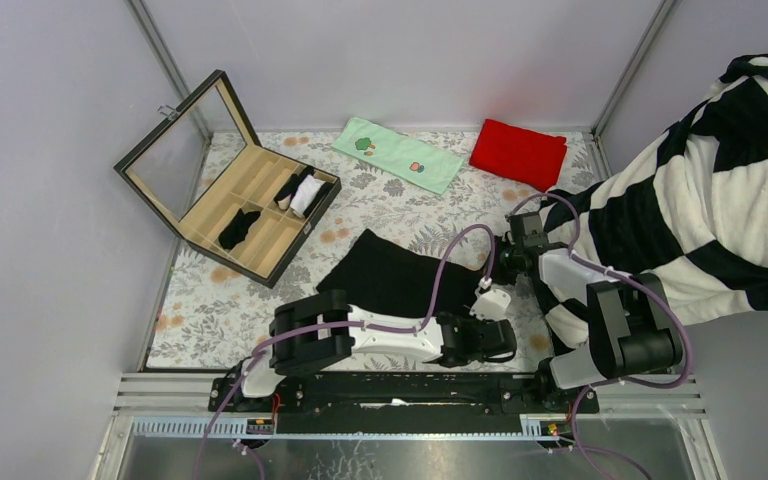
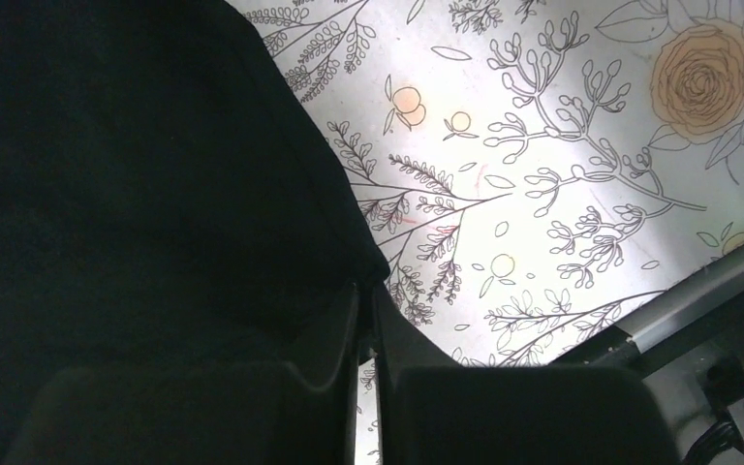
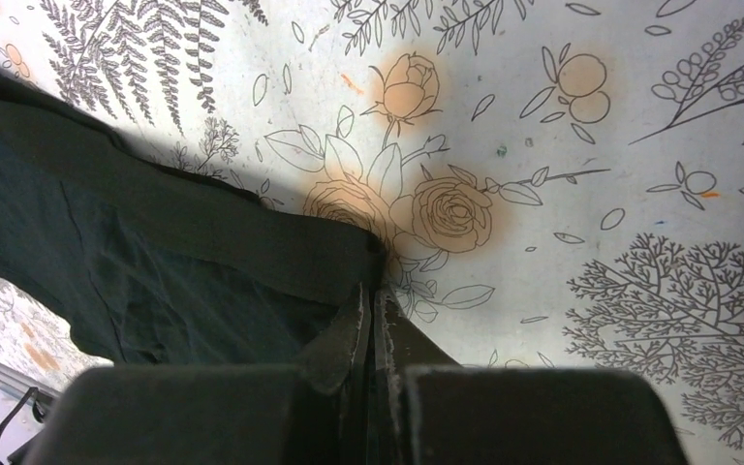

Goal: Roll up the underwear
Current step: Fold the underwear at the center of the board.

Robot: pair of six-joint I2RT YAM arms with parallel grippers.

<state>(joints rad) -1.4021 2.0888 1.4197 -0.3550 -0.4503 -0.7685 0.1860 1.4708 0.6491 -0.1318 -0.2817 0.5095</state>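
A black underwear (image 1: 395, 272) lies spread flat on the flower-print table in the top view. My left gripper (image 1: 508, 342) is low at its near right corner; in the left wrist view the fingers (image 2: 329, 339) are closed together with the cloth corner (image 2: 155, 194) at their tips. My right gripper (image 1: 497, 268) is at the far right corner, its jaws (image 3: 372, 300) pinched on the cloth edge (image 3: 155, 252). Two rolled black underwear (image 1: 235, 230) (image 1: 288, 188) lie in compartments of the wooden box (image 1: 260, 255).
The open box with its glass lid stands at the back left, with a white roll (image 1: 308, 195) in it. A green towel (image 1: 398, 155) and a red cloth (image 1: 517, 152) lie at the back. A striped blanket (image 1: 700, 210) drapes over the right side.
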